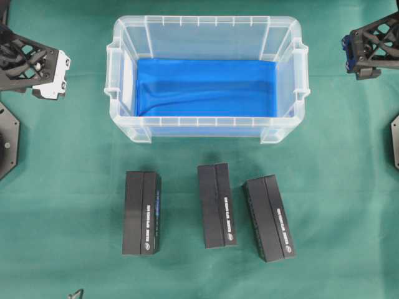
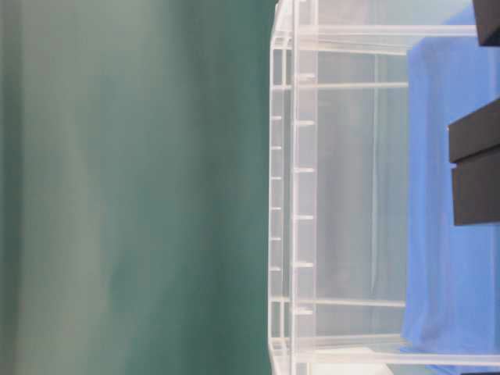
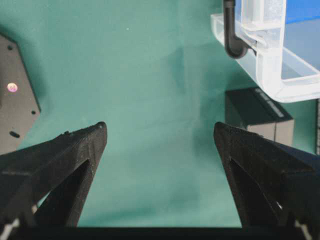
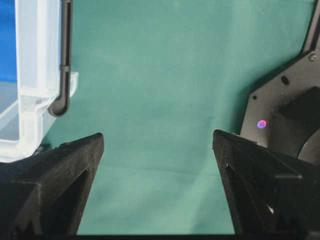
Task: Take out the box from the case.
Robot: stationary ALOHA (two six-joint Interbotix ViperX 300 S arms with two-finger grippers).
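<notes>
The case (image 1: 206,31), a clear plastic bin with a blue liner (image 1: 206,87), stands at the back middle of the green table; only the liner shows inside it. Three black boxes lie outside, in front of it: left (image 1: 142,213), middle (image 1: 216,205) and right (image 1: 269,218). My left gripper (image 3: 160,130) hovers open over bare cloth, left of the case's corner (image 3: 270,65), with one box (image 3: 255,112) beyond its right finger. My right gripper (image 4: 157,137) is open too, right of the case's wall (image 4: 35,75), nothing between its fingers.
The left arm (image 1: 37,62) and the right arm (image 1: 374,43) sit at the table's far sides. Black base plates lie near them (image 3: 15,100) (image 4: 285,115). In the table-level view, dark box ends (image 2: 475,168) show beyond the case's ribbed wall (image 2: 301,187).
</notes>
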